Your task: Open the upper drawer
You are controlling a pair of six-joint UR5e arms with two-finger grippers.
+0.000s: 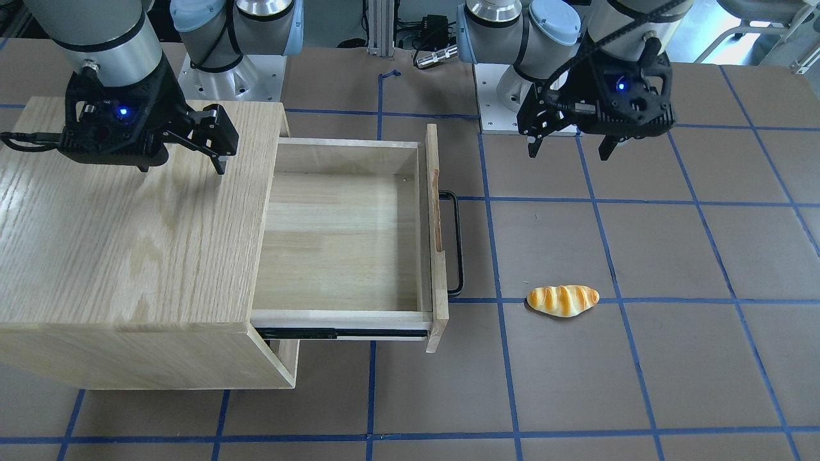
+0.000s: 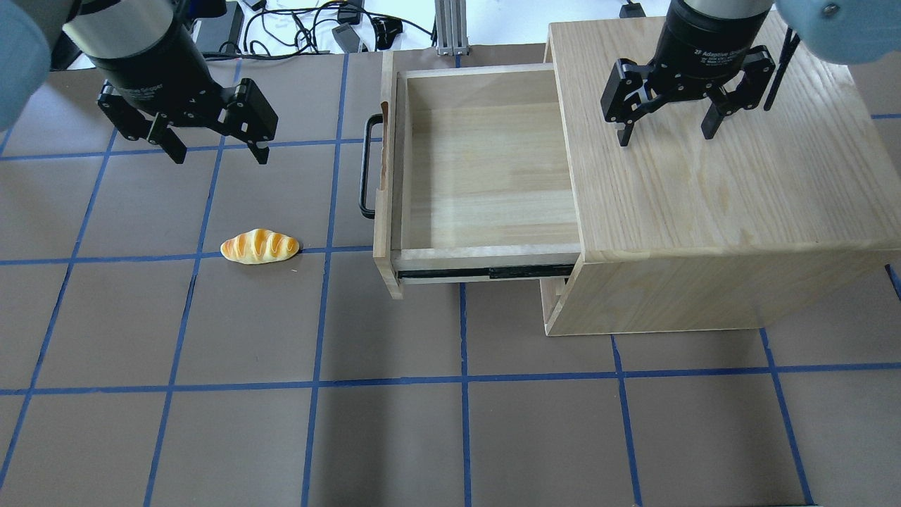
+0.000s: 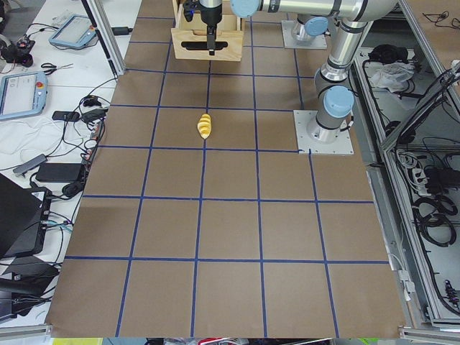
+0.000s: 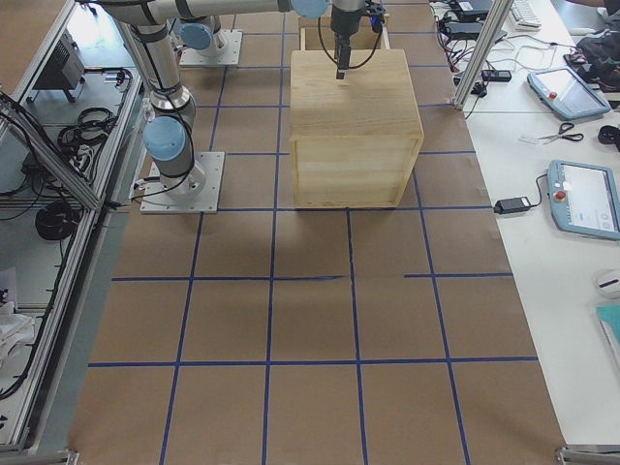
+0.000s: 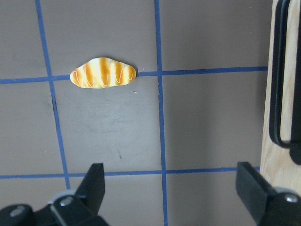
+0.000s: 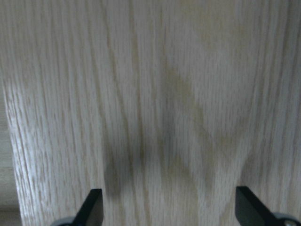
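Finding: the wide, shallow light-wood upper drawer (image 2: 486, 169) stands drawn well out of the oak-grain cabinet (image 2: 718, 190), with its black slide rail exposed along the side. I judge the opening all but complete.

If more travel is wanted, I would take the long black bar handle (image 2: 362, 169) at mid-length. I would pull straight along the rail, so the box neither binds nor drags the cabinet across the brown papered bench (image 2: 211, 422).

My left fingers (image 2: 262, 149) hang spread wide above the bench near the handle, gripping nothing. My right fingers (image 2: 711, 125) hang equally spread over the cabinet top, also empty.

Contents: the drawer holds nothing and shows bare floor only. The striped golden bread roll (image 2: 260, 246) lies outside it on the bench, apart from the drawer front.
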